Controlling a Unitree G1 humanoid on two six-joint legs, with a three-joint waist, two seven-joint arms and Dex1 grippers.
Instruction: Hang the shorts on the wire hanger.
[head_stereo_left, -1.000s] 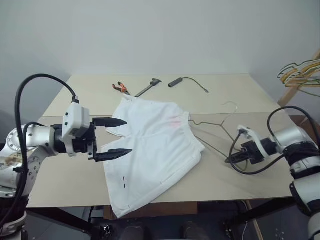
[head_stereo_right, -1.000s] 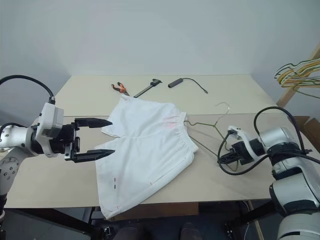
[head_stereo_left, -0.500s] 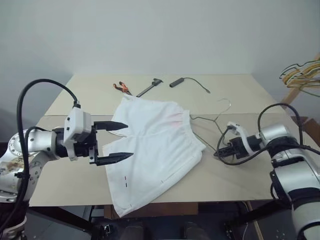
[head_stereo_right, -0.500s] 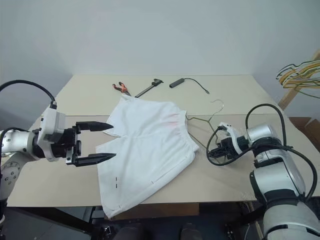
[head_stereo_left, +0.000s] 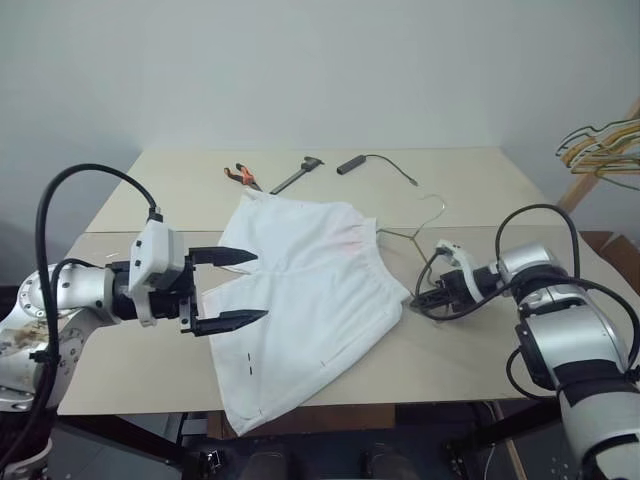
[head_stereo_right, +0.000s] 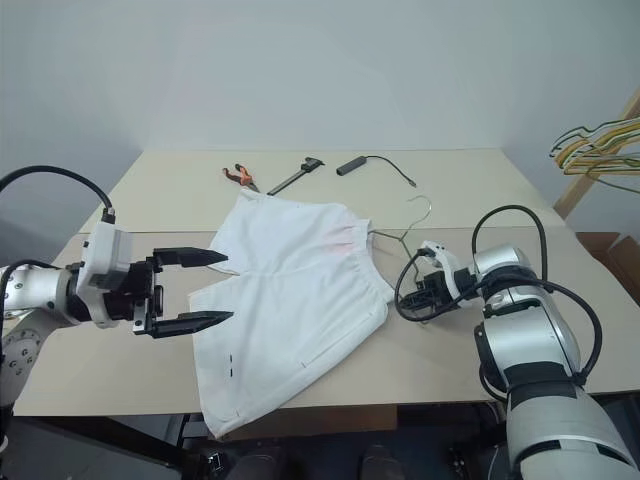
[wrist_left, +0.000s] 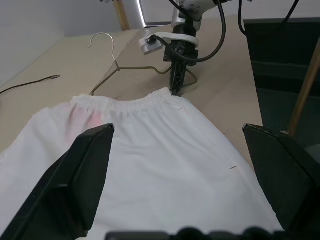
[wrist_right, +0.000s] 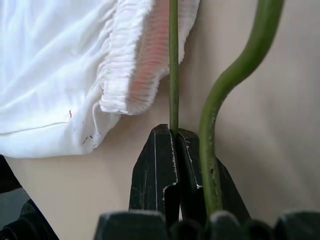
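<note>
Right wrist view: right gripper (wrist_right: 172, 134) fingers pressed together, pinching wire hanger (wrist_right: 173, 60) rod just beside shorts (wrist_right: 60, 70) waistband. Shorts lie flat mid-table (head_stereo_left: 470, 190), one leg hem over near edge. Hanger is held tilted at waistband side, hook away from robot. Left gripper (head_stereo_left: 230, 288) spread wide, empty, hovering over shorts' leg edge.

The table (head_stereo_left: 480, 350) is pale beige. On it the shorts (head_stereo_left: 300, 300) lie flat, spreading out ahead of the left jaws. The hanger (head_stereo_left: 405, 250) is held in the right jaws, beside the waistband. Pliers (head_stereo_left: 240, 175), a caliper (head_stereo_left: 298, 174) and a cabled probe (head_stereo_left: 352, 164) lie well beyond both.
</note>
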